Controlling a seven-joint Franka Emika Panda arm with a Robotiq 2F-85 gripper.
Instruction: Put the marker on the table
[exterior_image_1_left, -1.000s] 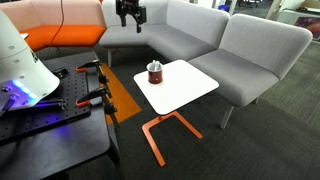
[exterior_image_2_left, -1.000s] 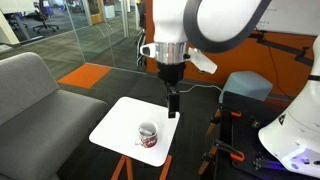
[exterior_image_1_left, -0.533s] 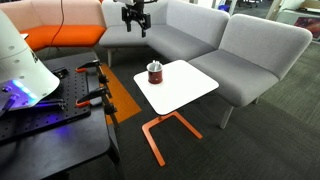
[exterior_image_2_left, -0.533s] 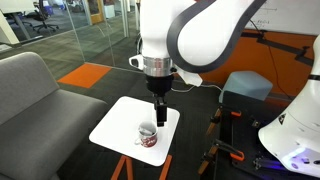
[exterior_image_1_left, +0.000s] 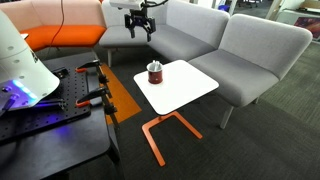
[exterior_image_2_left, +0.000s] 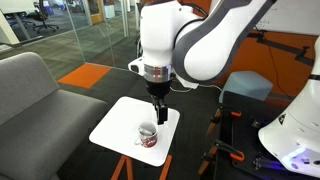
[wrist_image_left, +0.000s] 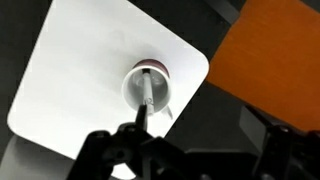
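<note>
The marker (wrist_image_left: 143, 105), a slim light stick, stands in the mug, and my gripper (wrist_image_left: 135, 137) is open and empty. In the wrist view it sticks up out of the open mouth of the dark red mug (wrist_image_left: 150, 84). In an exterior view my gripper (exterior_image_2_left: 157, 99) is open and empty above the mug (exterior_image_2_left: 148, 135). The mug stands on the white square table (exterior_image_2_left: 115, 125). From another side, my gripper (exterior_image_1_left: 142, 27) is high above the table (exterior_image_1_left: 190, 88) and the mug (exterior_image_1_left: 155, 72).
A grey sofa (exterior_image_1_left: 235, 45) wraps behind the table and also shows in an exterior view (exterior_image_2_left: 30, 85). The black workbench with clamps (exterior_image_1_left: 55, 110) stands beside the table. The table's orange frame (exterior_image_1_left: 160, 130) reaches the floor. An orange floor patch (wrist_image_left: 270, 60) lies beside the table.
My open, empty gripper has moved down and a little sideways over the table. The mug and table have not moved.
</note>
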